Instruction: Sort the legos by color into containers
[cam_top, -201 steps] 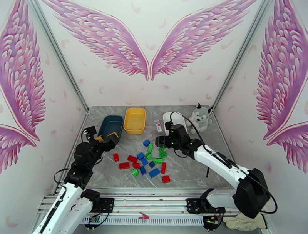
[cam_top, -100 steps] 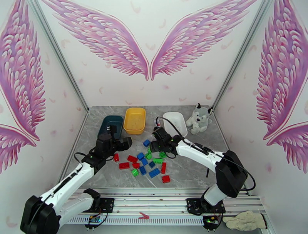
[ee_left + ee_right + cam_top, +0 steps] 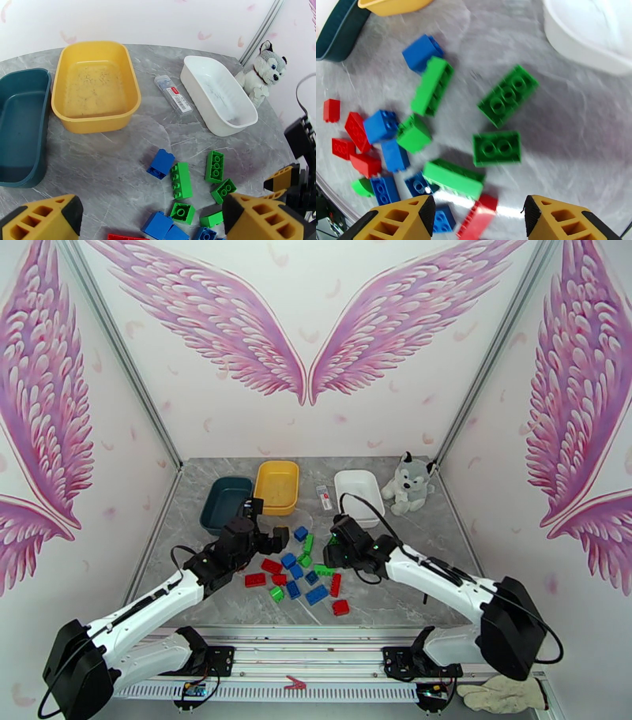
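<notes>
The work surface is a grey marbled table (image 3: 371, 609) inside a booth with pink wings painted on its walls. Along the far side stand 3 containers in a row: 1 dark teal tray (image 3: 44, 118), 1 yellow tray (image 3: 94, 123) and 1 white tray (image 3: 205, 104). I see no brick in any of them.

The legos (image 3: 296, 571) lie loose at mid-table, between the 2 arms. In the right wrist view I count 6 green, 6 blue and 5 red. The top view adds 1 red brick (image 3: 341, 607) nearest the bases, so I can make out 18.

The left gripper (image 3: 150, 215) has its jaws spread wide and empty, poised over the heap. The right gripper (image 3: 480, 215) has its jaws parted with nothing between them, above the green pieces.

Handling, as I judge it: each brick is rigid, light and smooth-walled. It will not crush, but it may slip or skid on the stone. I would take hold across the 2 flat side walls, over the short width on oblong pieces, never on the studs. The green oblong brick (image 3: 507, 94) and the short green brick (image 3: 495, 148) lie apart from their neighbours and leave room for both fingers. The blue and red pieces at the left touch one another.
</notes>
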Controlling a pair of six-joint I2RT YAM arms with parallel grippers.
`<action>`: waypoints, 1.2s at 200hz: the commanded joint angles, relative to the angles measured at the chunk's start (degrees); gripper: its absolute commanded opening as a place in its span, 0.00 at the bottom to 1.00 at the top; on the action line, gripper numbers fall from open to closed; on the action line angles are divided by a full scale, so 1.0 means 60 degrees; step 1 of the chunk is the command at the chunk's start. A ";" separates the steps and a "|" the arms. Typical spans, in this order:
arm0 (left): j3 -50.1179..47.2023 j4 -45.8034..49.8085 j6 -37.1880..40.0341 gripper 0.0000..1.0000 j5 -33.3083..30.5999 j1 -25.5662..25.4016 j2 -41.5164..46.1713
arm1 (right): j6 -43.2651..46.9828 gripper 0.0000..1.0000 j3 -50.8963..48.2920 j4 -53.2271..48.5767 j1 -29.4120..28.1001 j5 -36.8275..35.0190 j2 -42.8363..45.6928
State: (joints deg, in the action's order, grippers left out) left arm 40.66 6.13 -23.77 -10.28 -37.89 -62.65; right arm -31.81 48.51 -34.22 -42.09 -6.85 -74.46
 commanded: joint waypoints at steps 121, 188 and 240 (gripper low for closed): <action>0.0384 0.0149 0.0041 0.99 -0.0029 -0.0094 0.0064 | -0.0967 0.62 -0.0951 0.1004 -0.0750 0.0750 -0.0866; 0.0386 0.0160 0.0050 0.99 -0.0031 -0.0100 0.0087 | -0.1111 0.56 -0.0647 0.1411 -0.1006 0.0623 -0.2148; 0.0303 0.0032 -0.0062 0.99 0.0021 -0.0101 0.0077 | -0.1146 0.37 -0.0757 0.1144 -0.1014 0.0208 -0.1694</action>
State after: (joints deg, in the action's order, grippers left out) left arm 40.93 6.20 -23.86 -10.26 -38.30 -62.65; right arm -38.24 42.96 -26.59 -47.70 -3.55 -86.80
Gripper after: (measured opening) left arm 0.987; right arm 0.407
